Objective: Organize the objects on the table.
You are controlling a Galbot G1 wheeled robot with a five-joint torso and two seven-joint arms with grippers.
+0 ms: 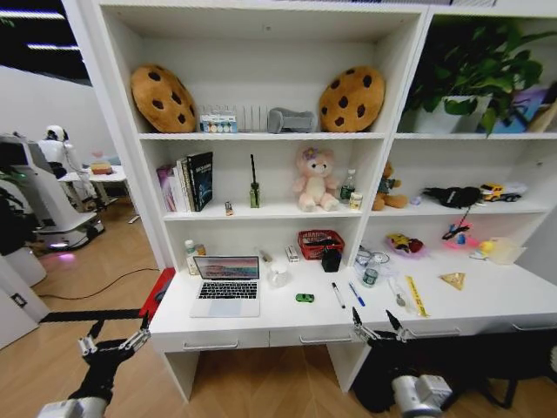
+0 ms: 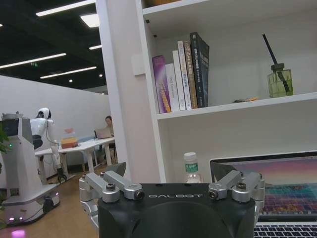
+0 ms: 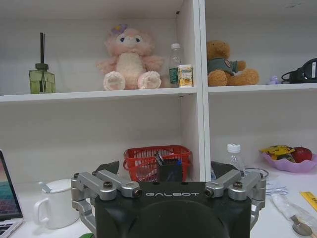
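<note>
Left gripper [image 1: 111,341], fingers apart, empty, hangs higher than the table [image 1: 261,320] top at its left corner. Right gripper [image 1: 378,326], fingers apart, empty, sits at the front edge right of centre. On the table: open laptop [image 1: 228,286] at left, green car [image 1: 305,298] centre, two pens [image 1: 346,294] beside it, small bottle [image 1: 370,276] behind them. Laptop cut off in both wrist views; red basket [image 3: 157,161] partly hidden by the right gripper body.
</note>
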